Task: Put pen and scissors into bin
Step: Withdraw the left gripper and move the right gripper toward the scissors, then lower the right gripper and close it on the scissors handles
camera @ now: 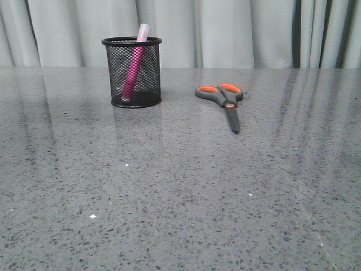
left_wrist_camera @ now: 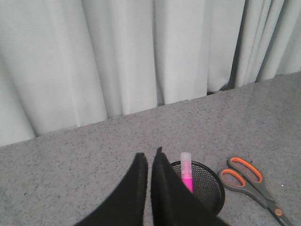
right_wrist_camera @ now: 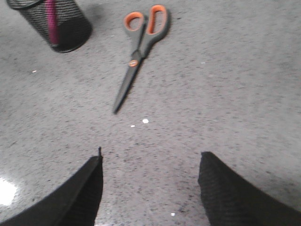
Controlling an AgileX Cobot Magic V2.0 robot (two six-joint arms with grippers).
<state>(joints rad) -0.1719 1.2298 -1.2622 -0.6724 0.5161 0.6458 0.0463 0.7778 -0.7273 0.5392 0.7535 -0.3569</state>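
The black mesh bin (camera: 132, 72) stands upright at the back left of the table. Inside it the magenta pen (camera: 134, 66) leans with its pale cap above the rim; the pen (left_wrist_camera: 186, 173) and bin (left_wrist_camera: 207, 181) also show in the left wrist view. The scissors (camera: 224, 100) lie flat to the bin's right, blades closed and pointing toward the front. My left gripper (left_wrist_camera: 149, 155) is shut and empty, above and just beside the bin. My right gripper (right_wrist_camera: 150, 157) is open and empty, short of the scissors (right_wrist_camera: 139, 50), whose blade tip points at it. The front view shows neither gripper.
The table (camera: 180, 197) is grey speckled stone. A pale curtain (camera: 225, 31) hangs along its far edge, close behind the bin. A few small white specks (right_wrist_camera: 145, 121) lie on the surface near the scissors' tip.
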